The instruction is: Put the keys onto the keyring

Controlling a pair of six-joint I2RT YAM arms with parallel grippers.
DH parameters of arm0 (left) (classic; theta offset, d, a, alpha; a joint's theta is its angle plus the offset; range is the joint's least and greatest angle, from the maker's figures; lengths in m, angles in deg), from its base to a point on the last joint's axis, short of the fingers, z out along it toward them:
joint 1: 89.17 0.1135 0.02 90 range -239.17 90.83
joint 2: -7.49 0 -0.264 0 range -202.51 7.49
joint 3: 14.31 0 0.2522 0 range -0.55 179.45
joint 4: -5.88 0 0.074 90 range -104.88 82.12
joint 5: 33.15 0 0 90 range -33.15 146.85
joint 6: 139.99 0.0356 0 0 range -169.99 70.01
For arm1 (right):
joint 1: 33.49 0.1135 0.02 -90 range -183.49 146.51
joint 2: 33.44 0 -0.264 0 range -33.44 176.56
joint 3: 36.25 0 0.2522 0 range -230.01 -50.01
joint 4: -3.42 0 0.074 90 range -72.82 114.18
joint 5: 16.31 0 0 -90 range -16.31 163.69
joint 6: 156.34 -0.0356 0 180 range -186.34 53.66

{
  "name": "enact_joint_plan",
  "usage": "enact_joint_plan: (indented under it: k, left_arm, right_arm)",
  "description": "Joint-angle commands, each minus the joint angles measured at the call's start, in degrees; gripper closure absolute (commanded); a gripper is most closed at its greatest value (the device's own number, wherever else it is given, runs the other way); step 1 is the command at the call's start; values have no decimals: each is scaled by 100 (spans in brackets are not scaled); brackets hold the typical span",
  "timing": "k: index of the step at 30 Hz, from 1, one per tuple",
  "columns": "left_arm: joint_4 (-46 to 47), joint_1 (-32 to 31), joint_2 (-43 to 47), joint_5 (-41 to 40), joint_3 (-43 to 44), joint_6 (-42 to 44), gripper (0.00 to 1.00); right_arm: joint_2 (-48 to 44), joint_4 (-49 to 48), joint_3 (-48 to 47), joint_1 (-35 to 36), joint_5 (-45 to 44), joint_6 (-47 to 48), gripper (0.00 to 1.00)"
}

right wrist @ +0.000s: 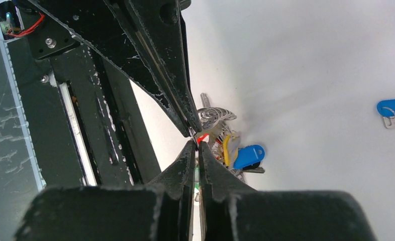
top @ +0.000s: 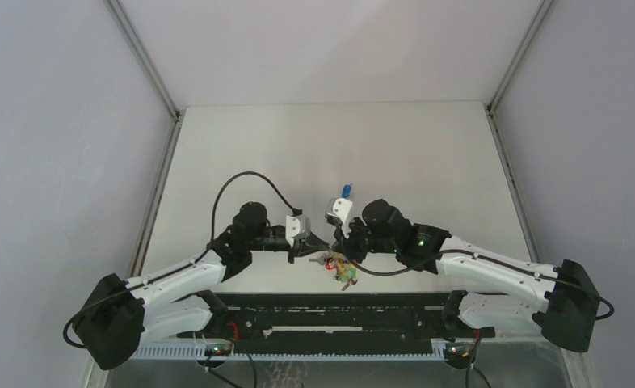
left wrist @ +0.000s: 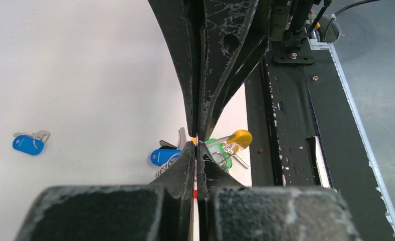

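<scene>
Looks matt, smooth and off-white across the table (top: 338, 145). Shows scuffed black plastic, scratched and whitened with wear, on the left gripper (left wrist: 196, 145). Gleams as glossy blue plastic on the head of the lone key (left wrist: 28, 144), with bare shiny metal for the blade. Reads as grey coiled metal wire on the keyring (right wrist: 213, 115), with a glossy yellow plastic head (left wrist: 239, 136) close by. Appears matt black, chipped and speckled, along the base rail (left wrist: 286, 125).

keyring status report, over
Left gripper, right gripper shut, tip to tip. Keyring and keys bunched at the tips. Loose blue key lies apart. No obstruction seen.
</scene>
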Motion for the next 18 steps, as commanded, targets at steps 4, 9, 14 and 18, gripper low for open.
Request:
enact_joint_plan:
  k: [4, 9, 14, 18]
  left_arm:
    - [440, 73, 430, -362, -107, 97, 100]
    - [1751, 162, 824, -733, -757, -395, 100]
    - [2181, 177, 967, -971, -1001, -493, 100]
    - [2676, 177, 981, -1275, -1253, -644, 100]
  right_arm:
    - [-509, -514, 30, -104, 23, -15, 90]
    - [-1006, -905, 248, -321, 373, -56, 78]
    - [-1068, -1247, 316, -639, 917, 111, 67]
    - [-925, -1425, 319, -700, 1178, 344, 61]
